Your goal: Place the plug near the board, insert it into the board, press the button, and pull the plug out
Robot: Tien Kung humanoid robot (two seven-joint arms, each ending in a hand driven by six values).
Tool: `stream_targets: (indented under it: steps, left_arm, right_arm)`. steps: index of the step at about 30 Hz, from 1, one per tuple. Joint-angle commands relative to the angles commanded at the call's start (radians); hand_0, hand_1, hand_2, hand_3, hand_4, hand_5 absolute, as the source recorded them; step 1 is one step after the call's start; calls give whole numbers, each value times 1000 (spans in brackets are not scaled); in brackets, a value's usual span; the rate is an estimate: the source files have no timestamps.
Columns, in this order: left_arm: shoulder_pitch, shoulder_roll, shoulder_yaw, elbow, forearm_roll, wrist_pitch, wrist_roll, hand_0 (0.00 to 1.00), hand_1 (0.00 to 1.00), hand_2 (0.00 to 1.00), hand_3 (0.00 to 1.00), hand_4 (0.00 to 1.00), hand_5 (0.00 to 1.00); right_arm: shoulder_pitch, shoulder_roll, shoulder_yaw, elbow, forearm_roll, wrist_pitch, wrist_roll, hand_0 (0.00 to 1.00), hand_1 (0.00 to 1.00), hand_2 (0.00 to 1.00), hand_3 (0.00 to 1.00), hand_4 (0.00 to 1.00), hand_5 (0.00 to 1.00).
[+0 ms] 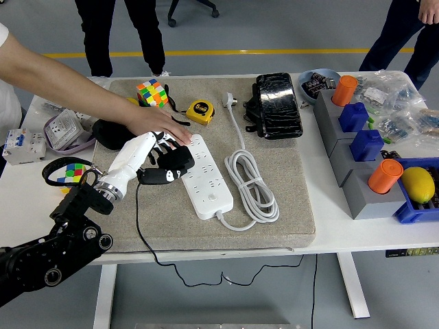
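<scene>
Plug (167, 176) — seemingly in left hand (147, 159).

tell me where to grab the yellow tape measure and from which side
Grip the tape measure across its two flat side faces, coming from above. It sits on the mat with bare space around it; a person's hand lies just to its left, so come from the right.

Grey smooth floor (274, 34) beyond table, yellow line (260, 51) painted across it. White table (343, 236) on white legs (353, 284), beige mat (171, 219) on top. Black office-chair base (192, 10) at top edge. Even, diffuse light.
</scene>
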Motion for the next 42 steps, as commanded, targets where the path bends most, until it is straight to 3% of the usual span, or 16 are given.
stream_targets:
  steps: [18, 42]
  left_arm:
    - [23, 3, -39, 63, 0, 17, -20, 269, 415, 443, 533, 750, 2]
    - [22, -4, -23, 150, -53, 38, -50, 278, 420, 445, 535, 752, 2]
  right_arm:
    - [-2, 4, 6, 0, -1, 0, 0, 570, 649, 633, 541, 921, 472]
    - [-3, 3, 6, 2, -2, 0, -1, 573, 648, 633, 540, 921, 472]
